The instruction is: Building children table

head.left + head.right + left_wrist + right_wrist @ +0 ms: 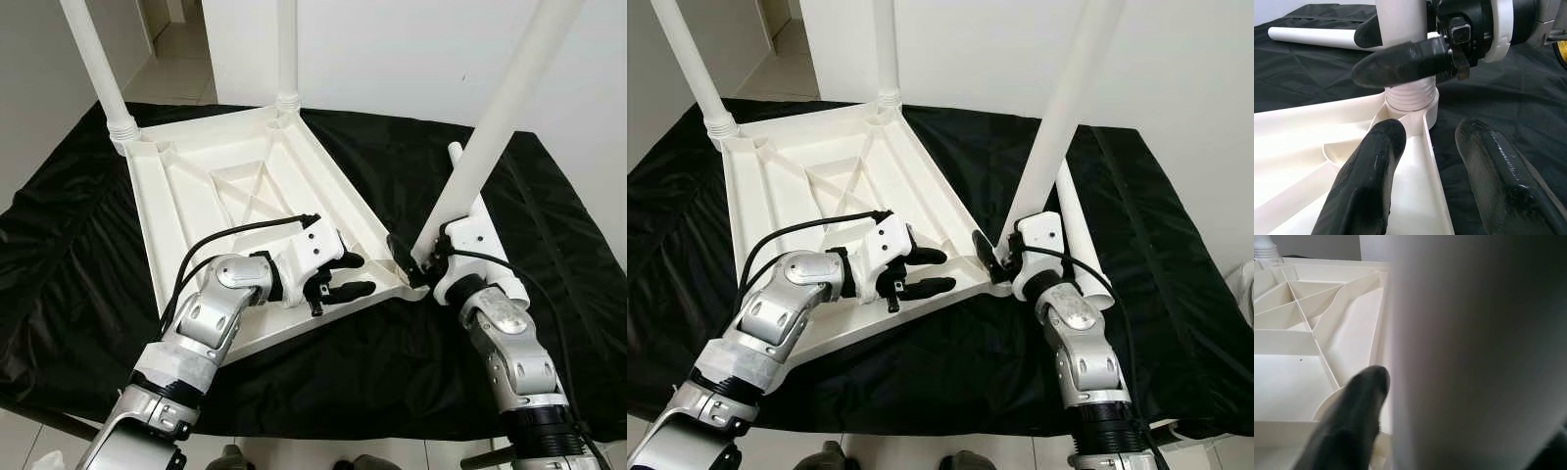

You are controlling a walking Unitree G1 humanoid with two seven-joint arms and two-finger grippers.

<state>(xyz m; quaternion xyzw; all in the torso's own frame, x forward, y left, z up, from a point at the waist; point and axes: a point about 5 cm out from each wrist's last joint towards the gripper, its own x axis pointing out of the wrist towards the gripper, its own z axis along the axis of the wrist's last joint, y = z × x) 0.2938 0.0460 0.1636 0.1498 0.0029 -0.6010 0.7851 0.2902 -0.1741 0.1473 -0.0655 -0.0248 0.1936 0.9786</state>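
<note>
As right claw (416, 266) grips, leg (500, 127) upright

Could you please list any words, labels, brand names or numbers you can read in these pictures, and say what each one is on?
There is none to read: the white tabletop, its legs, the black cloth and both the left gripper and the right gripper show no legible text.

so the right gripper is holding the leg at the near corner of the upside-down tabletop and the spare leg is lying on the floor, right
Not quite. The right gripper does hold that leg at the tabletop corner, but the right eye view shows the spare leg lying on the black cloth, not the floor.
</note>
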